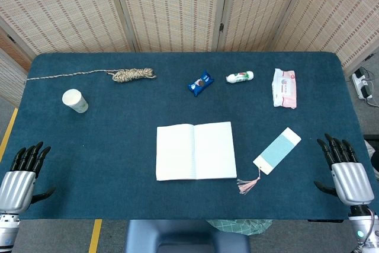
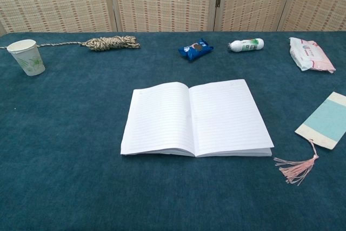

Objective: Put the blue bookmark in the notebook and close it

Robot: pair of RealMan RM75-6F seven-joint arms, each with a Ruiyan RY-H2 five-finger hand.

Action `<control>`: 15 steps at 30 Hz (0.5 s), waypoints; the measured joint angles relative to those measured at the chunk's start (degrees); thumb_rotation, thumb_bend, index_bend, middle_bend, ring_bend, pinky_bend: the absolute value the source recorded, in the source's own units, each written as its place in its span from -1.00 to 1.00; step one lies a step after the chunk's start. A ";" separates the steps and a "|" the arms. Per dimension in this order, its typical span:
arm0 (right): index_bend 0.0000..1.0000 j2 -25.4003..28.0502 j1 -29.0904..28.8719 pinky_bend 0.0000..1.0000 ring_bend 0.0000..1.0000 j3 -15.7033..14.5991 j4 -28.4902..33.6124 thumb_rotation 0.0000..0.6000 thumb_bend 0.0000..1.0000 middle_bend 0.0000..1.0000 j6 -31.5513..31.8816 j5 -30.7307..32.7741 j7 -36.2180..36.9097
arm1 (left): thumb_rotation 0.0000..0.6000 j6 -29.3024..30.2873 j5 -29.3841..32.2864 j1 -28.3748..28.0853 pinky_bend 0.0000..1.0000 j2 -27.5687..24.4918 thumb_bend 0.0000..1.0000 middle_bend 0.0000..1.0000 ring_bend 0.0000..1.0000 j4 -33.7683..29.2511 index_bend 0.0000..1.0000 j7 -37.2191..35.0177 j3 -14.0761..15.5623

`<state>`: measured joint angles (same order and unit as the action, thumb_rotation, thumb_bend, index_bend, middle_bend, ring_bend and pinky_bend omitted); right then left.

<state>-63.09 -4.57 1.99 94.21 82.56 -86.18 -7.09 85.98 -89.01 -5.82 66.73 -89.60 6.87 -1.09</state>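
Bookmark [image 1: 277, 150] (blue, pink tassel) lying flat on the table [image 1: 106, 146], just right of the notebook [image 1: 195, 150] | notebook wide open mid-table, blank pages up | left hand [image 1: 23, 173] at near left edge, fingers spread, holding nothing | right hand [image 1: 346, 170] same deal at near right edge

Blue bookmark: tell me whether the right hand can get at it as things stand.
Probably yes. The blue bookmark lies flat on the table beside the open notebook, apart from it, on the right hand's side. That hand is open and holds nothing, and nothing lies between the two.
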 measured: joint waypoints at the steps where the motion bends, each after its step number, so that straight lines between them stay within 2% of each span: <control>1: -1.00 -0.09 -0.08 -1.00 -1.00 0.07 -0.11 1.00 -1.00 -1.00 -0.20 0.24 -0.53 | 1.00 -0.01 -0.07 -0.03 -1.00 0.01 -0.72 -1.00 -1.00 0.06 -0.93 -0.06 0.00; 10: -0.98 -0.52 -1.61 -1.00 -1.00 0.08 -0.57 1.00 -0.99 -1.00 -4.52 2.55 -3.18 | 1.00 -0.45 0.05 -0.31 -1.00 -0.01 -0.72 -1.00 -1.00 0.72 -0.93 -2.05 -0.08; 15: -0.72 0.08 -4.16 -1.00 -1.00 0.34 -2.65 1.00 -0.90 -1.00 -9.58 3.54 -3.42 | 1.00 -1.49 0.57 -0.65 -1.00 0.08 -0.72 -1.00 -1.00 0.93 -0.93 -2.43 -0.08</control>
<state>-63.01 -8.73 2.32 91.55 72.98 -82.64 -10.51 84.48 -88.44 -6.46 66.81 -88.68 4.44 -1.16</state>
